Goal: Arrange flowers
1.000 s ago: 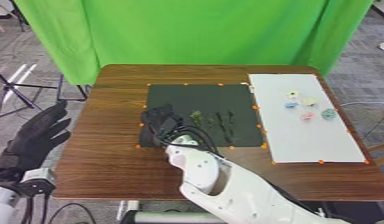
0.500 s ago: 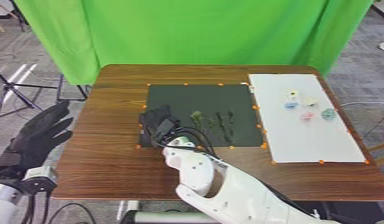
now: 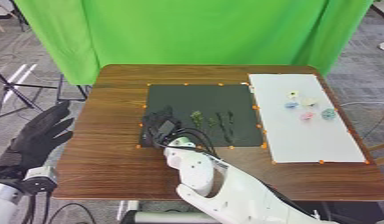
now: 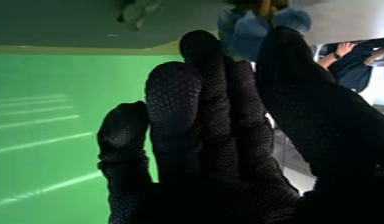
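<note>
And the blue flower (image 4: 248, 37) is pinched by the right hand (image 4: 228, 197) at the mat's (image 3: 193, 95) left, where it should be settled softly, petals uncrushed!

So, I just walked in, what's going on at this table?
It looks like flower arranging. The robot's right hand is over the left part of the dark mat, pinching a blue flower between its thumb and fingers. Green sprigs lie on that mat, and a handful of small loose flowers sit on the white sheet to the right. The left hand is off the table's left side, open.
</note>
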Available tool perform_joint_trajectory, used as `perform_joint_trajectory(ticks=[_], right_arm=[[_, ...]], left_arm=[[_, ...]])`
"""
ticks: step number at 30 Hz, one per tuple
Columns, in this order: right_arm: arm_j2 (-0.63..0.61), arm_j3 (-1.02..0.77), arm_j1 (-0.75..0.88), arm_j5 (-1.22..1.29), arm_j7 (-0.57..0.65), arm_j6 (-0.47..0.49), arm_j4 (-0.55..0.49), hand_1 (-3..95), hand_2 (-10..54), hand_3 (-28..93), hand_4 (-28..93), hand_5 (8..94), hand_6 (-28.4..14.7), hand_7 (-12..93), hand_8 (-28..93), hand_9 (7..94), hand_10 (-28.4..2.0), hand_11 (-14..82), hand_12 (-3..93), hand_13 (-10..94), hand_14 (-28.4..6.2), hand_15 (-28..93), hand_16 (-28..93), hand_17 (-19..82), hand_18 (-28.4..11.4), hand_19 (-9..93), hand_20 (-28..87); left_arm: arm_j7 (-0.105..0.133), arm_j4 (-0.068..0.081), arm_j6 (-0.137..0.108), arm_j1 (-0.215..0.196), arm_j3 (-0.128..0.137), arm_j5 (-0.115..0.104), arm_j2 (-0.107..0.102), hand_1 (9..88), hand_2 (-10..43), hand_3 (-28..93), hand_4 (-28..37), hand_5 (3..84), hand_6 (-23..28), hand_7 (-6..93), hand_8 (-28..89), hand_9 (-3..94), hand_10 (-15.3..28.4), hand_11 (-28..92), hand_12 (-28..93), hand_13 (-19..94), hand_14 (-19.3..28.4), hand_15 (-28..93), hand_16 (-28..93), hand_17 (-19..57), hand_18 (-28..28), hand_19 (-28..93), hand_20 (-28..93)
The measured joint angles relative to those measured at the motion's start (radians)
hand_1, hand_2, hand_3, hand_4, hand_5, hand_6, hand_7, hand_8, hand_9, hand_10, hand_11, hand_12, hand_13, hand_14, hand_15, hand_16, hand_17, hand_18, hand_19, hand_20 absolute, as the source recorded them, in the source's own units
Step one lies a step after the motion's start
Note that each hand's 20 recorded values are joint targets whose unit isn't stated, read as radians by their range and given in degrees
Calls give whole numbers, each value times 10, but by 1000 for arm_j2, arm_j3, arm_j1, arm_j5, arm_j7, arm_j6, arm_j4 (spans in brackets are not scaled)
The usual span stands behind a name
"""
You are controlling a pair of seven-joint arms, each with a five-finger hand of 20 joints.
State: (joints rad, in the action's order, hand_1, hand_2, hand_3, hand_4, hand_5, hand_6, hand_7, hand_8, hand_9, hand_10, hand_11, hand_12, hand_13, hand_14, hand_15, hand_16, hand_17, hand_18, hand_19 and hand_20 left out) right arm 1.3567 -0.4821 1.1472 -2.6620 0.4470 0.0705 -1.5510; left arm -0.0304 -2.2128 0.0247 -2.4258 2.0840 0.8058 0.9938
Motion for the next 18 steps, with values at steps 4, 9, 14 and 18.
perform_joint_trajectory(ticks=[4, 9, 14, 18], right_arm=[[-1, -3, 0, 1, 2, 15, -5, 346, -95, 876, -283, 498, -10, 381, -174, 566, -105, 395, 283, 566, -80, 734, 287, 213, -205, 823, 584], [-8, -15, 2, 7, 6, 59, -37, 332, -95, 878, -283, 451, -33, 357, -164, 500, -125, 391, 276, 535, -87, 744, 284, 203, -206, 822, 583], [-30, -52, 13, 28, 9, 69, -112, 322, -95, 882, -281, 417, -47, 339, -152, 455, -136, 380, 271, 512, -94, 747, 278, 195, -208, 818, 580], [-60, -114, 22, 67, 8, 67, -185, 317, -95, 883, -280, 409, -50, 328, -148, 445, -143, 363, 266, 494, -99, 729, 266, 185, -207, 809, 577]], left_arm=[[0, 0, 0, -1, 0, 0, 2, 247, -37, 688, -264, 208, 4, 176, -94, 152, 78, 79, 225, 108, 106, 114, 99, -122, 166, 322, 105], [4, -2, -1, -9, 3, 1, 11, 247, -37, 687, -264, 209, 4, 175, -94, 151, 79, 80, 225, 108, 106, 115, 98, -122, 166, 322, 105], [23, -13, -3, -36, 14, 2, 33, 248, -37, 687, -264, 209, 4, 176, -94, 152, 78, 79, 223, 108, 106, 115, 98, -122, 166, 323, 105], [42, -20, -5, -58, 20, 4, 53, 247, -36, 687, -264, 208, 3, 177, -94, 151, 78, 80, 224, 108, 105, 114, 98, -122, 166, 323, 105]])
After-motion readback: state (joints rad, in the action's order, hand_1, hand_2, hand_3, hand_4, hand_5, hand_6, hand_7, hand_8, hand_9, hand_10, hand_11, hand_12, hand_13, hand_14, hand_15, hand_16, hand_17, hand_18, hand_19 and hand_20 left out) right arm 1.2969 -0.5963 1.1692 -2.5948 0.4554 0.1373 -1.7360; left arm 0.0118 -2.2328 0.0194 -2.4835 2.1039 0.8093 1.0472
